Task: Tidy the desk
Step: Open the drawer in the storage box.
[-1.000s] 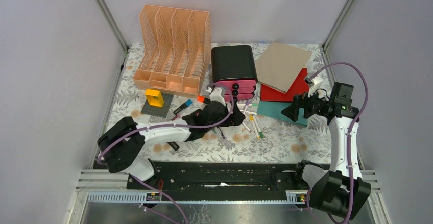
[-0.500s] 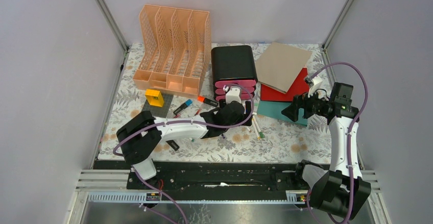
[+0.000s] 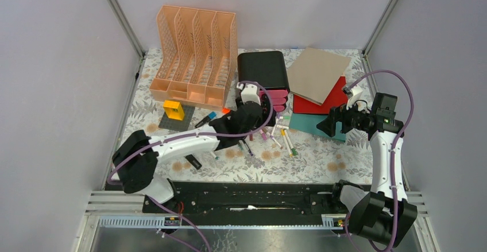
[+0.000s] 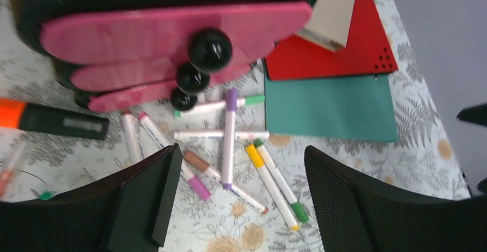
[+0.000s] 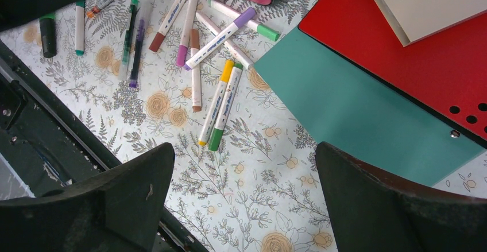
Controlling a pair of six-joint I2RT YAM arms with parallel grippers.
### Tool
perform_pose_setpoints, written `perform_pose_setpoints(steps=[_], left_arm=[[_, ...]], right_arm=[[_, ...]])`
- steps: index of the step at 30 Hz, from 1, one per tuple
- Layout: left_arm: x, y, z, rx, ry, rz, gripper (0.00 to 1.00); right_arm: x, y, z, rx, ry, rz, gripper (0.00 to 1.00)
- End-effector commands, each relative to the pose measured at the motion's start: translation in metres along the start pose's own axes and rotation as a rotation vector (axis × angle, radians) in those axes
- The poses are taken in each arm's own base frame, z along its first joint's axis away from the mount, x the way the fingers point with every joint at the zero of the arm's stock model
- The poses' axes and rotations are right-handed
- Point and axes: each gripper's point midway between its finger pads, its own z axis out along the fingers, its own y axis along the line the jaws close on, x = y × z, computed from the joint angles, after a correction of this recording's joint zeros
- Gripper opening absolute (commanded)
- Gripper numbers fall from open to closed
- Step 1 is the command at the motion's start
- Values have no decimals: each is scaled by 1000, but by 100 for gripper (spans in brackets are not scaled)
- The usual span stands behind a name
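Note:
The desk [image 3: 321, 160] carries a fern-and-flower cloth. Several loose markers [image 3: 284, 140] lie scattered in front of a black drawer box [image 3: 263, 71] with pink fronts [image 4: 172, 31]. My left gripper [image 3: 261, 124] hovers over them, open and empty; in the left wrist view its jaws [image 4: 241, 154] straddle a purple-capped marker [image 4: 230, 137] and a yellow and green pair [image 4: 273, 180]. My right gripper [image 3: 326, 124] hangs open and empty by a teal folder [image 3: 310, 124]. In the right wrist view its gripper [image 5: 244, 151] frames bare cloth just below the same pair of markers [image 5: 221, 105].
An orange slotted file rack [image 3: 195, 54] stands back left. A yellow block [image 3: 173, 110] sits on a grey plate. A tan folder [image 3: 317, 74] overlaps a red one [image 3: 321, 100] above the teal. An orange highlighter [image 4: 51, 120] lies left of the drawers. Metal frame edges the cloth.
My left arm swung right over the markers, then drew back left and up toward the drawer box. The right arm has not moved.

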Motion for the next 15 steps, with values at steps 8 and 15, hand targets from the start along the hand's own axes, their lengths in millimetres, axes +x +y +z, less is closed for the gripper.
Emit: perform_pose_setpoints(steps=[8,15], left_arm=[[-58,1,19,-90,-88,-84,71],[-58,11,45,-177,-56,-61,60]], right_arm=[[-4,-1,0,2,-11,-13,100],[-4,-1,0,4,-11,-16,100]])
